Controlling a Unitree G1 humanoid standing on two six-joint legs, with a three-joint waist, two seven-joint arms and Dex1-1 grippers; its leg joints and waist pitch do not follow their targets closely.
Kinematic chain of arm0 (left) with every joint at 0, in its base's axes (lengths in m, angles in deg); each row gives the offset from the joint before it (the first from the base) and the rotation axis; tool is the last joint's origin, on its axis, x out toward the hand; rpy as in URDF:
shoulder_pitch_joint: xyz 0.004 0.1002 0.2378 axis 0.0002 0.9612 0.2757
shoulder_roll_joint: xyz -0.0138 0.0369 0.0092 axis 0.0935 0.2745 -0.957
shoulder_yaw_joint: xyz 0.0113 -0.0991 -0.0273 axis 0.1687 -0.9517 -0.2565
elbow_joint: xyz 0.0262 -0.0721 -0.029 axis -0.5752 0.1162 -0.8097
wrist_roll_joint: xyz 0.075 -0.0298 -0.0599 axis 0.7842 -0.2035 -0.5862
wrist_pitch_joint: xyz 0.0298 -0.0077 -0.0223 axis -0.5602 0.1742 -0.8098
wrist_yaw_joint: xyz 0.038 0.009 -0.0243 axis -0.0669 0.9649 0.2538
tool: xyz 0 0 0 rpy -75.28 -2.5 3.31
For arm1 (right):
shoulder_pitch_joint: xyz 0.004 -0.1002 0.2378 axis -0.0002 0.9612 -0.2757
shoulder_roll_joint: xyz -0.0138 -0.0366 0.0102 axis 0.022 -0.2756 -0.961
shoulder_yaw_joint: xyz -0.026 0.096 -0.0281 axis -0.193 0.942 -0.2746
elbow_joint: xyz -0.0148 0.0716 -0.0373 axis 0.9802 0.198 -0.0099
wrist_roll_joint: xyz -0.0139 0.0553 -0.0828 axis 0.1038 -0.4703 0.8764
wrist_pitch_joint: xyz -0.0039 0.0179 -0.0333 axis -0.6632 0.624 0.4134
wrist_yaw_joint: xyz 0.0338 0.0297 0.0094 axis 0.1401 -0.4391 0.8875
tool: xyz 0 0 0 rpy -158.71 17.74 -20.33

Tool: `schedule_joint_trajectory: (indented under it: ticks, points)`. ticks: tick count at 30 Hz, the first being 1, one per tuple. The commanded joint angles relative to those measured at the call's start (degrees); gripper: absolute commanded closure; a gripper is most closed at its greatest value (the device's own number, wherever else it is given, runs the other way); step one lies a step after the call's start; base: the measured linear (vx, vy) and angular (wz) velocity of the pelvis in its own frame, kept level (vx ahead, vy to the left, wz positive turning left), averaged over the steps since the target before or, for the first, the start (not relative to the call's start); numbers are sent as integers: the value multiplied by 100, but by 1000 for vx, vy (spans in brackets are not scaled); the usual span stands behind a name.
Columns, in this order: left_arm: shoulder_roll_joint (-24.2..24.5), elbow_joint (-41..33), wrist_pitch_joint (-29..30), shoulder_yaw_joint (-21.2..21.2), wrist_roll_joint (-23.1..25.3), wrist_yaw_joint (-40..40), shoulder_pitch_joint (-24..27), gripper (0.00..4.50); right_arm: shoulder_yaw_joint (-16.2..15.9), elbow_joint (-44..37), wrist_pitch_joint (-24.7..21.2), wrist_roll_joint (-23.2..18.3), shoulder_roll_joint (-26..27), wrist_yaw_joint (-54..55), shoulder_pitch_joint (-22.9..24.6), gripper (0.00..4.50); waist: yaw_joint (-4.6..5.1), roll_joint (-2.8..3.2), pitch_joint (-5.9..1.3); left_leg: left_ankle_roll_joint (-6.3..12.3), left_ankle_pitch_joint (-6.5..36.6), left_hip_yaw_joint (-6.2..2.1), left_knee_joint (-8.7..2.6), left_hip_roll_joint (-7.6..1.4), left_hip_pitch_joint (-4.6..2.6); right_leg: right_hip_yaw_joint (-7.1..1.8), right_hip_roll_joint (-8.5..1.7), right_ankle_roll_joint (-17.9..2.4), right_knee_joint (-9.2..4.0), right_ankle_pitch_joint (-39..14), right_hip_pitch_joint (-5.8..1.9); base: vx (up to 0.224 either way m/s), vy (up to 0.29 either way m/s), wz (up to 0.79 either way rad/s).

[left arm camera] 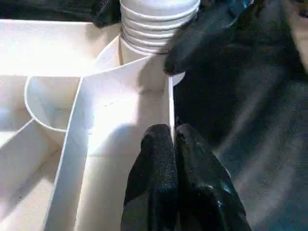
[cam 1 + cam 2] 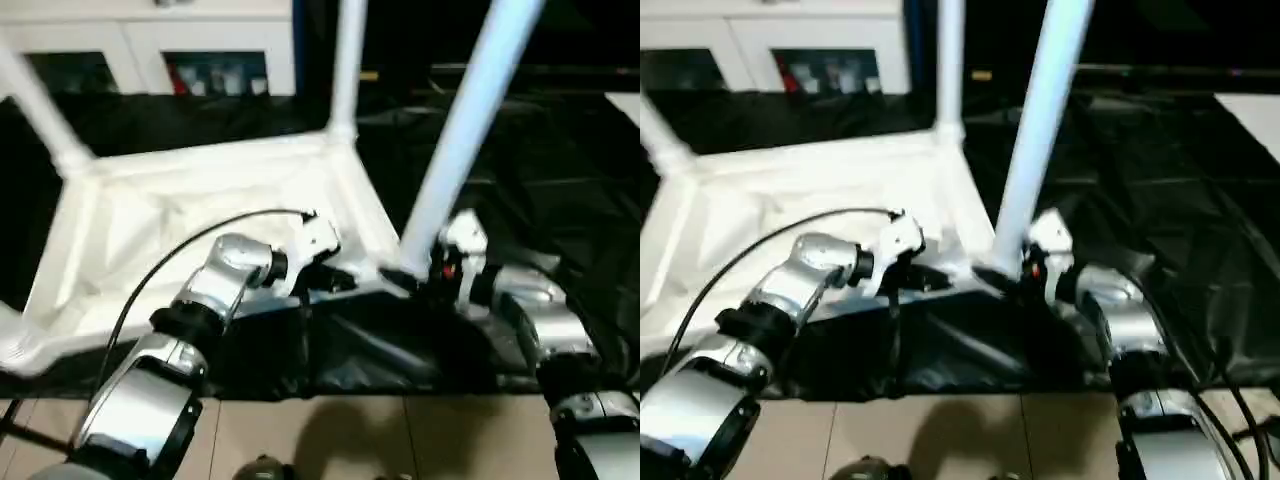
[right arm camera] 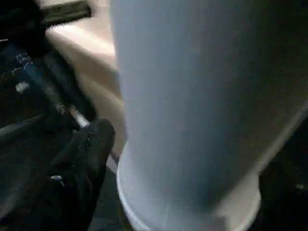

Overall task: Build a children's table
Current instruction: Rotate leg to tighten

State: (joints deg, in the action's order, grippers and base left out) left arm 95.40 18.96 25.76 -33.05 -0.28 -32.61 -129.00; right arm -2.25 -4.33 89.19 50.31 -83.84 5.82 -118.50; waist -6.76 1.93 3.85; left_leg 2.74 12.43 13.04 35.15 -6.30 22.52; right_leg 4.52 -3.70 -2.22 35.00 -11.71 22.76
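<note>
The children's table top point(image 2: 200, 200) lies upside down on a black sheet, its ribbed underside facing up. Four white legs stand in its corner sockets: far left point(image 2: 40, 110), far right point(image 2: 348, 60), near left and near right point(image 2: 470, 120). My left gripper point(image 1: 173, 137) is shut on the thin rim wall point(image 1: 171, 103) of the top, just beside the near right socket. My right gripper point(image 2: 425, 270) is at the base of the near right leg point(image 3: 192, 96), open, with one black finger point(image 3: 89, 149) standing beside the leg's collar.
A white cabinet point(image 2: 150, 50) with glass doors stands behind the table. The black sheet point(image 2: 560, 180) spreads out to the right. Tan floor tiles point(image 2: 350, 440) run along the near edge. A black cable point(image 2: 180, 250) arcs over my left forearm.
</note>
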Motion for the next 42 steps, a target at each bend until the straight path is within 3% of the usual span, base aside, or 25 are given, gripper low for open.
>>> schedule_joint_trajectory:
  ticks: [1,4,6,9,19,22,23,25,27,29,31,32,33,35,39,41,42]
  points:
    - [-103,-345,-293,84,-227,-295,-104,450,-450,-146,-178,127,21,-489,164,98,-1,-18,-420,387,827,-442,-454,-923,-212,-420,-830,-1621,-322,-18,-258,0,0,0]
    - [-15,-334,-355,102,-234,-502,-85,450,-516,-420,-270,57,-112,-741,278,130,-14,-10,-428,388,717,-448,-450,-925,-194,-413,-846,-1622,-304,125,-265,0,0,0]
    - [63,-365,-373,113,-243,-670,-51,450,-566,-667,-331,-6,-204,-878,391,145,-31,-42,-439,436,643,-442,-434,-919,-186,-412,-862,-1620,-298,204,-272,0,0,0]
    - [96,-366,-402,97,-236,-738,-33,450,-582,-832,-381,-41,-245,-950,476,166,-56,-26,-447,468,582,-451,-421,-924,-180,-406,-869,-1597,-289,201,-271,0,0,0]
    - [118,-324,-489,90,-241,-829,59,450,-615,-1158,-603,-106,-278,-1043,750,173,-115,-28,-446,378,645,-448,-418,-922,-192,-398,-867,-1545,-304,24,-256,0,0,0]
    - [-5,-205,-377,17,-183,-438,9,450,-410,-935,-721,-119,-19,-486,650,173,-104,-31,-441,333,663,-454,-429,-927,-189,-396,-858,-1542,-303,-22,-248,0,0,0]
    - [-95,-90,-369,-44,-131,-126,-62,450,-262,-697,-725,-61,148,14,525,173,-97,-50,-440,287,718,-452,-434,-926,-192,-400,-869,-1541,-315,-120,-246,0,0,0]
    - [-95,-90,-369,-44,-131,-126,-62,450,-262,-697,-725,-61,148,14,525,174,-80,-33,-420,188,875,-456,-444,-914,-192,-409,-883,-1539,-357,-397,-236,0,0,0]
    - [-377,255,-241,-170,34,785,-324,450,17,-80,-674,119,591,1344,215,174,-27,-33,-403,-38,1066,-484,-472,-912,-203,-421,-898,-1476,-400,-800,-229,0,0,0]
    - [-604,476,-63,-257,110,1476,-517,450,82,261,-623,238,858,2041,68,174,88,-32,-378,-349,1503,-511,-509,-898,-253,-402,-908,-1395,-470,-1370,-227,0,0,0]
    - [-774,615,68,-328,113,1946,-642,450,133,479,-626,333,1048,2564,-38,174,118,-13,-372,-450,1599,-523,-528,-912,-269,-397,-917,-1374,-488,-1392,-228,0,0,0]
    - [-862,671,109,-355,116,2174,-686,450,176,610,-644,362,1156,2851,-103,174,167,-26,-390,-488,1569,-519,-538,-908,-257,-400,-914,-1397,-458,-1101,-255,0,0,0]
    - [-952,717,139,-377,113,2342,-720,450,240,753,-690,341,1271,3092,-176,174,181,-8,-391,-478,1517,-516,-541,-908,-251,-405,-914,-1424,-446,-945,-251,0,0,0]
    - [-1063,733,139,-382,95,2412,-727,450,316,906,-706,282,1408,3265,-253,174,204,-3,-405,-289,1283,-480,-504,-864,-221,-402,-916,-1517,-420,-462,-281,0,0,0]
    - [-1228,718,68,-353,111,2236,-686,450,328,1140,-307,354,1590,3313,-385,174,185,-10,-406,-64,1143,-479,-470,-865,-196,-393,-945,-1526,-435,-407,-313,0,0,0]
    - [-1212,709,9,-323,119,2129,-665,450,298,1103,-256,371,1570,3200,-380,105,192,2,-401,-63,1219,-494,-512,-905,-213,-377,-895,-1487,-419,-504,-307,0,0,0]
    - [-1192,712,-33,-296,120,2075,-655,450,283,1085,-245,366,1550,3133,-383,105,196,8,-402,-74,1241,-494,-520,-909,-219,-374,-887,-1486,-417,-488,-301,0,0,0]
